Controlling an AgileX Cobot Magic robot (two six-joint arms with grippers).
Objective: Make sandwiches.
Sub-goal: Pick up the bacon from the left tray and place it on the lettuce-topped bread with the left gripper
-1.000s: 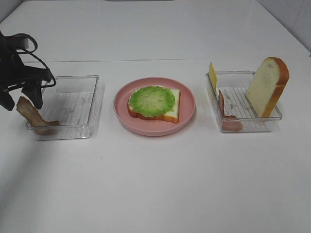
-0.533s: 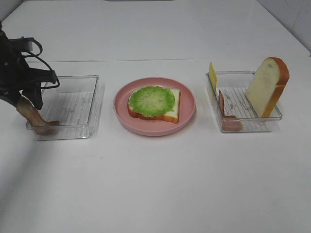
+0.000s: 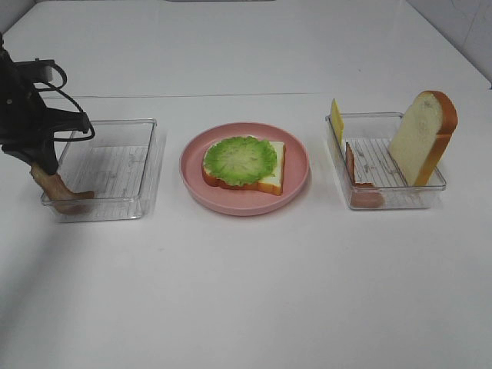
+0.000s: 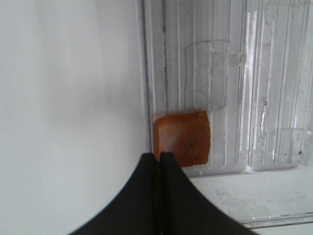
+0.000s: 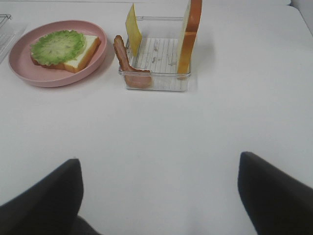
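Step in hand: as I judged it, fetching bacon for the half-built sandwich; the strip was gripped but not yet lifted clear.
Left fingers: pressed together on the top end of the bacon strip, at the near-left corner of the left tray. The left wrist view showed a small orange square of it just beyond the fingertips.
Right fingers: spread wide apart, holding nothing, hanging over bare table on the near side of the right tray.
Bacon strip: brown-red and bent, its upper part leaning up to the grip and its lower end resting on the tray's ribbed floor against the near wall.
Sandwich: one white bread slice with orange-brown crust lay flat on the pink plate between the trays, with ruffled green lettuce on top covering most of it.
Waiting parts: in the right tray a second bacon strip leaned on the left wall, a yellow cheese slice stood at the far-left corner, and the other bread slice stood on edge at the right.
Next move: to my eye, a straight lift until the strip's tail cleared the tray wall, then a carry right to the plate and a low, flat release across the lettuce. The hanging end looked apt to catch the wall or swing.
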